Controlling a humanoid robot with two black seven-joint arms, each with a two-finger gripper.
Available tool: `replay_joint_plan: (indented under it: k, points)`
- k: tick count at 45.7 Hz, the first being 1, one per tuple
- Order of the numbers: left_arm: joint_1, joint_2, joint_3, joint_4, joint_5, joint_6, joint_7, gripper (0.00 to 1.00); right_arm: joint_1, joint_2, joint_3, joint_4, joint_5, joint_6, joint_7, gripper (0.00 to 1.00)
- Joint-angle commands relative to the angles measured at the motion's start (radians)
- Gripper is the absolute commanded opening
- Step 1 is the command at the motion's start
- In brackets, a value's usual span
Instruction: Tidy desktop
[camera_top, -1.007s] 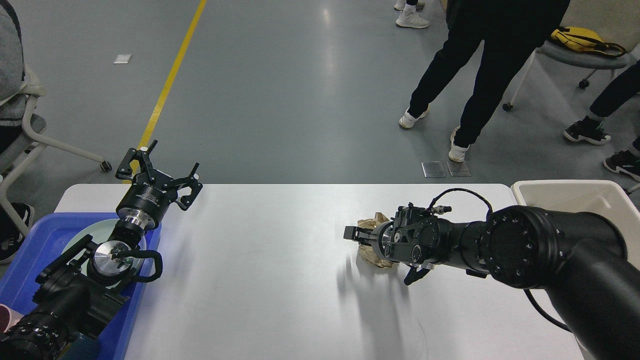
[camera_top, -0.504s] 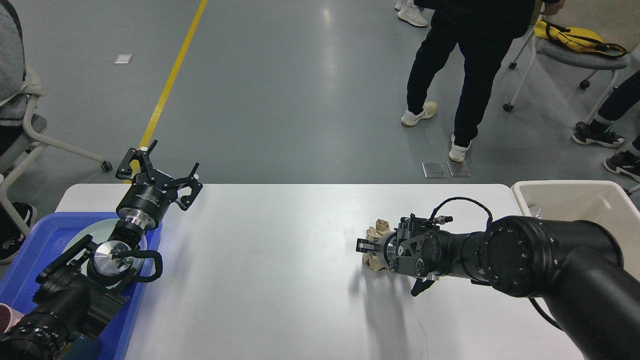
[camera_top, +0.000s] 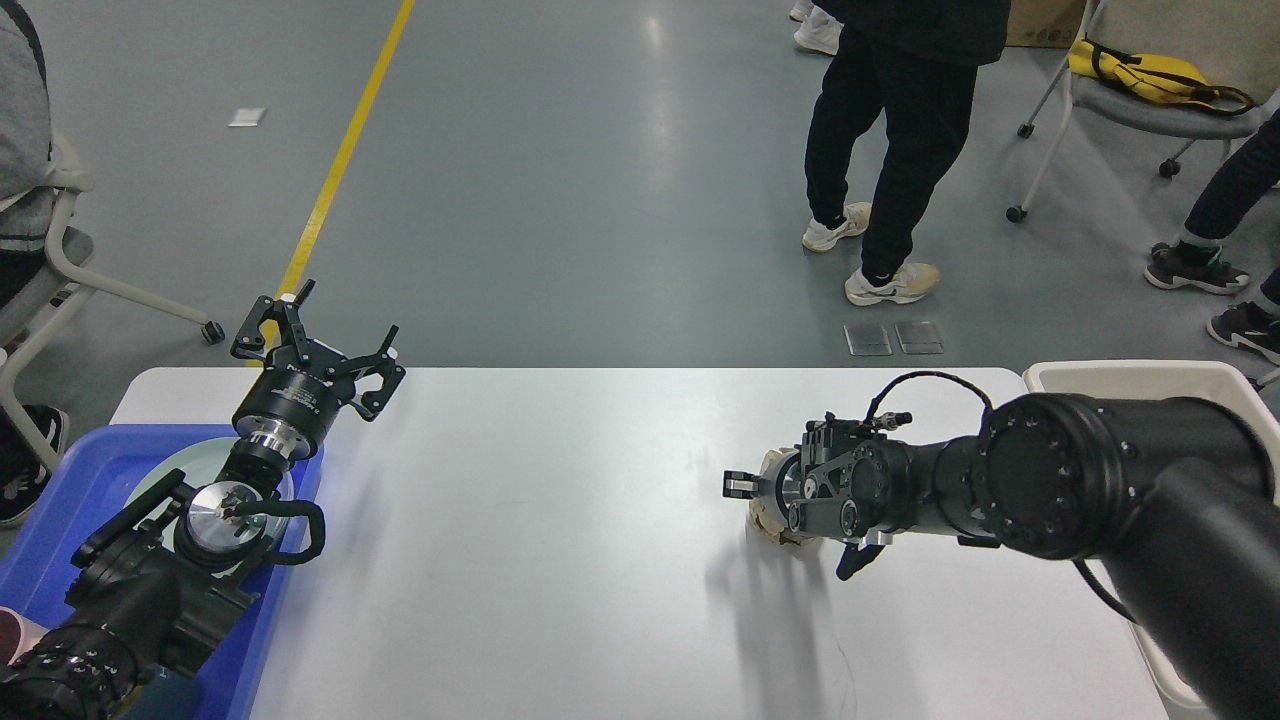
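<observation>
Crumpled brown paper (camera_top: 772, 522) is being drawn rightward across the counter (camera_top: 560, 560) by the right tool (camera_top: 745, 490), closed around it; transfer into the cream bin (camera_top: 1130, 378) is being judged next. Left tool (camera_top: 318, 338) is being held spread, empty.

The robot's left arm rises over the near-left corner of the desktop (camera_top: 560, 560), its left gripper (camera_top: 318, 338) spread wide above the far-left edge. The right arm reaches leftward over the right half; the right gripper (camera_top: 760, 500) points left, its finger gap unreadable
</observation>
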Motion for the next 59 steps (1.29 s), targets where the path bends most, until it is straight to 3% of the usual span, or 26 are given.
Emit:
replay_joint_plan:
  k: [1,6,12,21,29,35,41,48,54,59]
  points:
    - [0.0,0.0,0.0,0.0,0.001,0.0,0.0,0.96,0.152,-0.111,0.006,0.175,-0.003,0.018,0.015,0.0]
    - [0.0,0.0,0.0,0.0,0.001,0.0,0.0,0.96,0.336,-0.251,0.009,0.371,-0.025,0.095,0.051,0.0]
    - [0.0,0.0,0.0,0.0,0.0,0.0,0.0,0.96,0.584,-0.412,0.003,0.572,-0.046,0.256,0.084,0.0]
    - [0.0,0.0,-0.002,0.0,0.0,0.0,0.0,0.96,0.931,-0.599,0.003,0.741,-0.046,0.633,0.102,0.0]
    - [0.0,0.0,-0.001,0.0,0.0,0.0,0.0,0.96,0.974,-0.614,-0.044,0.735,-0.063,0.658,0.093,0.0]
    - [0.0,0.0,-0.002,0.0,0.0,0.0,0.0,0.96,0.786,-0.623,-0.184,0.547,-0.229,0.629,0.094,0.0]
    - [0.0,0.0,0.0,0.0,0.0,0.0,0.0,0.96,0.452,-0.714,-0.182,0.21,-0.279,0.545,0.094,0.0]
    - [0.0,0.0,0.0,0.0,0.001,0.0,0.0,0.96,-0.008,-0.726,-0.127,-0.211,-0.276,0.387,0.096,0.0]
    - [0.0,0.0,0.0,0.0,0.0,0.001,0.0,0.96,-0.485,-0.653,-0.038,-0.631,-0.272,0.169,0.096,0.0]
    - [0.0,0.0,0.0,0.0,0.0,0.001,0.0,0.96,-0.763,-0.509,0.06,-0.926,-0.203,0.097,0.094,0.0]
